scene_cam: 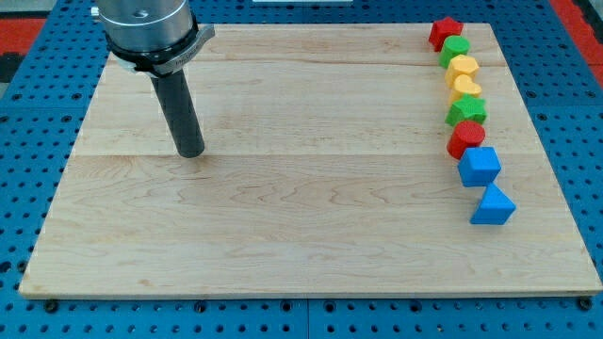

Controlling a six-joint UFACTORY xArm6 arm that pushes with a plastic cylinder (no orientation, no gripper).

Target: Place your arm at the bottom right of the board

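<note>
My tip (pixel 191 152) rests on the wooden board (pixel 283 217) in its upper left part, far from every block. A column of blocks runs down the view's right side: a red star (pixel 446 32), a green block (pixel 456 48), a yellow block (pixel 462 68), a yellow heart (pixel 466 88), a green star (pixel 466 111), a red block (pixel 465 138), a blue cube (pixel 480 166) and a blue triangle (pixel 493 206). The blocks touch or nearly touch their neighbours.
The board lies on a blue pegboard table (pixel 28 122). The arm's grey body (pixel 149 28) hangs over the board's top left corner.
</note>
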